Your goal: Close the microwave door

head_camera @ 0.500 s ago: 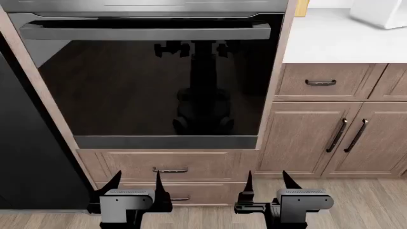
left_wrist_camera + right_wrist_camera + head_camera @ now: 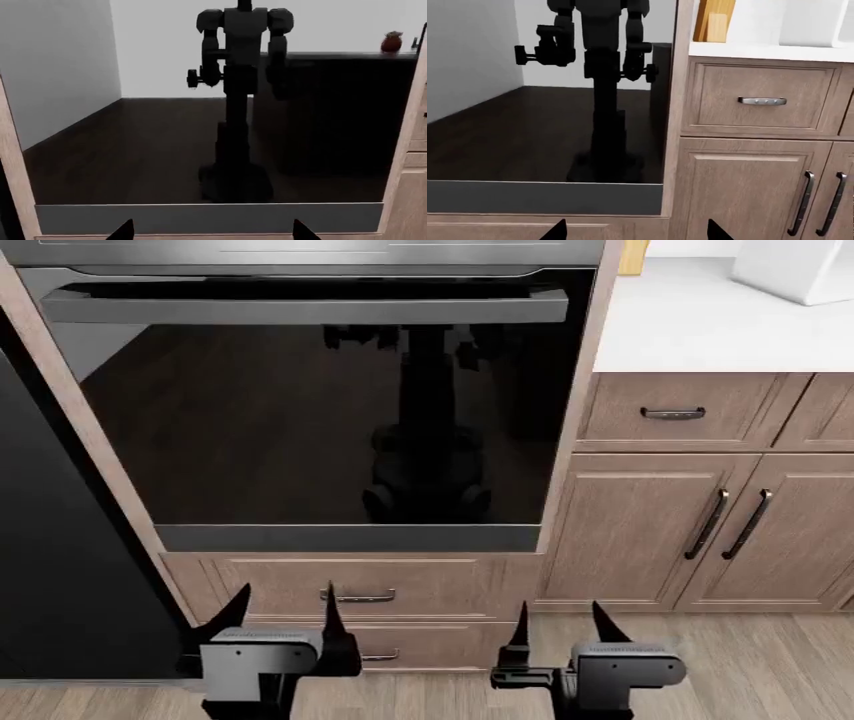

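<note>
No microwave door is in view; only the black glass built-in oven door [image 2: 320, 410] fills upper left, above both open-jawed grippers, left gripper [image 2: 283, 615] and right gripper [image 2: 558, 622].

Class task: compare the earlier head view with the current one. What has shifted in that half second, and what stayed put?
Both hands shifted slightly: the left hand drifted left, the right hand sank a little lower in view. Neither took hold of anything; both are open. The oven door, drawers and cupboards look unchanged.
</note>
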Tool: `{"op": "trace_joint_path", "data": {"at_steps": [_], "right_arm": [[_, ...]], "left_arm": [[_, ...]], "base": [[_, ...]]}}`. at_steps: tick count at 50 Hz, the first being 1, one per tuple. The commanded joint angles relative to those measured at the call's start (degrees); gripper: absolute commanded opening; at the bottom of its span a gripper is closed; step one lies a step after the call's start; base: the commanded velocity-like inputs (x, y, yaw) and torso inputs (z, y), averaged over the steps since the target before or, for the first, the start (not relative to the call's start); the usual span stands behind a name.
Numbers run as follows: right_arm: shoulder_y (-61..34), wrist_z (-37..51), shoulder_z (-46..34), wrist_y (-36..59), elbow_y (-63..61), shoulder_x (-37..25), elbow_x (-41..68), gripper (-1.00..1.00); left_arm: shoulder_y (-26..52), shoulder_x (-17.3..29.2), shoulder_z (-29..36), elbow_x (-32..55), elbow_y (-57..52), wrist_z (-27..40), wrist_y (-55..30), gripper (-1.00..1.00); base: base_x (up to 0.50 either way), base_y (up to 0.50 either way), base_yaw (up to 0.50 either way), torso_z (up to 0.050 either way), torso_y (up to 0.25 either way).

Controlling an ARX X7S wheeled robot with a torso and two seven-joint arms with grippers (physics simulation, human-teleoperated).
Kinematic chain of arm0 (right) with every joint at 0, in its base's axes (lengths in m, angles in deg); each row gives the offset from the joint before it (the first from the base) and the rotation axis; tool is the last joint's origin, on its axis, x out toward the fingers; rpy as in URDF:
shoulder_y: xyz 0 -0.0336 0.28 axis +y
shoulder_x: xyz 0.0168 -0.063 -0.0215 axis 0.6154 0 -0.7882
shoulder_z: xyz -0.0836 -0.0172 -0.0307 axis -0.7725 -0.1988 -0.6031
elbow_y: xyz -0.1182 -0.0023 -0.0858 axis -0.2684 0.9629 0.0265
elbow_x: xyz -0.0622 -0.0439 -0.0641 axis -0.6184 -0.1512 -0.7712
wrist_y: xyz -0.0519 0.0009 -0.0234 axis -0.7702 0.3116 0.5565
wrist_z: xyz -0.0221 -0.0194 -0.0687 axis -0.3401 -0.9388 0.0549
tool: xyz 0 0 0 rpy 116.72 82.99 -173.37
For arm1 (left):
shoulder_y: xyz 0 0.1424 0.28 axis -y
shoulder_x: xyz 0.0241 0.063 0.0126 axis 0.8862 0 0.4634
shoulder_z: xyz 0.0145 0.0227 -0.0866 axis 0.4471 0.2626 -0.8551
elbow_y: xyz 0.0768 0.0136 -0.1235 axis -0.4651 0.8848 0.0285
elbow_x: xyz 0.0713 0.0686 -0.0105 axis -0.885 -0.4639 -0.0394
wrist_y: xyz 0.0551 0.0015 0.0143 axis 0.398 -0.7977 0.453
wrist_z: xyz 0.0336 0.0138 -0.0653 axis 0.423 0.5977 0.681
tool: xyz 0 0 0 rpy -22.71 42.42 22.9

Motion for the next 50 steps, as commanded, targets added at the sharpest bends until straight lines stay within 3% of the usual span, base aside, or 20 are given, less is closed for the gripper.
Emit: {"op": "trace_joint_path", "data": {"at_steps": [1,7,15,17,19,22,24,25,26,27,28,29,32,33,50], "right_arm": [[3.52,1.71,-1.63,1.74,-4.00,-1.76,0.52,1.00],[3.26,2.36,-0.81,50.04,-52.48,-3.96,3.09,1.00],[-7.37,2.32,-3.20,58.48,-62.73,-7.95,0.48,1.00],[-17.48,1.59,-3.18,75.67,-72.26,-7.80,1.12,1.00],[-24.80,3.32,-2.08,82.43,-72.58,-9.35,5.40,1.00],[-40.90,26.84,7.01,92.82,-72.57,-20.30,31.18,1.00],[-51.37,44.03,13.15,100.66,-70.53,-20.61,48.37,1.00],[-59.97,52.62,4.56,92.07,-62.22,-29.20,56.97,1.00],[-68.56,61.21,-4.04,83.47,-61.89,-37.79,65.56,1.00],[-77.15,69.81,-12.63,74.88,-59.19,-46.39,74.16,1.00],[-85.75,78.40,-21.23,71.24,-57.18,-47.79,82.75,1.00],[-94.34,82.21,-29.65,71.98,-55.80,-47.31,91.35,1.00],[-118.41,82.67,-31.09,73.02,-53.70,-46.62,117.13,1.00],[-119.78,82.67,-31.40,73.15,-53.25,-46.47,123.60,1.00],[-131.08,82.51,-33.87,74.50,-50.25,-45.35,126.42,1.00]], "left_arm": [[2.15,1.25,0.39,3.87,-18.00,1.83,-13.63,1.00],[8.67,1.83,-1.63,8.48,-31.96,4.01,-27.79,1.00],[21.13,1.94,-7.12,17.01,-44.63,7.73,-46.64,1.00],[25.32,1.61,-9.44,19.84,-47.33,9.04,-52.01,1.00],[30.59,0.97,-12.61,23.43,-50.17,10.55,-58.60,1.00],[41.81,0.04,-19.47,31.79,-53.76,14.32,-70.16,1.00],[50.31,1.28,-24.95,42.95,-53.80,21.35,-75.76,1.00],[58.91,0.42,-33.55,51.54,-52.96,24.95,-84.36,1.00],[67.50,4.21,-42.14,60.14,-47.55,33.54,-87.22,1.00],[76.03,7.14,-44.20,68.73,-43.32,42.14,-87.02,1.00],[78.78,9.10,-44.17,77.32,-40.81,50.73,-86.19,1.00],[80.29,10.34,-43.80,85.92,-39.48,54.72,-85.32,1.00],[82.28,12.21,-42.93,89.98,-37.89,57.77,-83.68,1.00],[82.69,12.62,-42.76,90.31,-37.73,58.11,-83.29,1.00],[84.59,16.52,-40.45,96.16,-35.89,63.57,-78.41,1.00]], "base": [[0.00,0.00,0.00,0.000,0.000],[0.00,0.00,0.00,0.000,0.000],[0.00,0.00,0.00,0.000,0.000],[0.00,0.00,0.00,0.000,0.000],[0.00,0.00,0.00,0.000,0.000],[0.00,0.00,0.00,0.000,0.000],[0.00,0.00,0.00,0.000,0.000],[0.00,0.00,0.00,0.000,0.000],[0.00,0.00,0.00,0.000,0.000],[0.00,0.00,0.00,0.000,0.000],[0.00,0.00,0.00,0.000,0.000],[0.00,0.00,0.00,0.000,0.000],[0.00,0.00,0.00,0.000,0.000],[0.00,0.00,0.00,0.000,0.000],[0.00,0.00,0.00,0.000,0.000]]}}
